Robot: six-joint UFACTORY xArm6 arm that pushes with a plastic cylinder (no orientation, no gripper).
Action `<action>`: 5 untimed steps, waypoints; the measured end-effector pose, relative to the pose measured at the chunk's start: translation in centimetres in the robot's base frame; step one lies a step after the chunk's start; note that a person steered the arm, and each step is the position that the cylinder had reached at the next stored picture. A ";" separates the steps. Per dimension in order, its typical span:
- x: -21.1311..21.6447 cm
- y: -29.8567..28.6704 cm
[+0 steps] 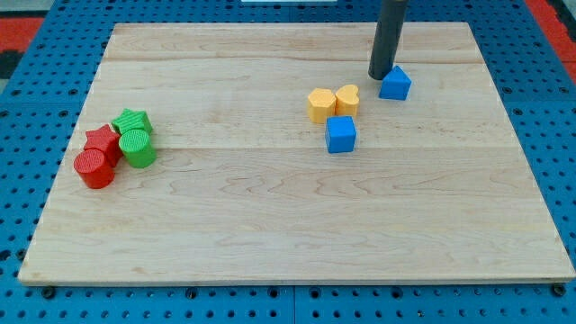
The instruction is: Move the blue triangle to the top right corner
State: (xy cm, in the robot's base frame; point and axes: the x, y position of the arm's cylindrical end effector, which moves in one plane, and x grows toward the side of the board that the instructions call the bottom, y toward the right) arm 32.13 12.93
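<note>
Rod meets blue triangle on the wooden surface (270,234)

My tip (380,76) touches the blue triangle (395,83) just right of it; the rod-shaped end effector grasps nothing.

A pale wooden board (270,225) with fine grain lies before me, evenly lit. Around it runs a blue perforated surface (558,135), with red patches (22,22) at the view's top corners.

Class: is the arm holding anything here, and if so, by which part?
Nothing is held. My tip just stands at the left side of the blue triangle.
</note>
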 end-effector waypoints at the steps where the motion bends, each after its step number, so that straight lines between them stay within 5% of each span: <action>1: 1.7 0.0; 5: 7.8 8.5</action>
State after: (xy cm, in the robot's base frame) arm 39.91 21.47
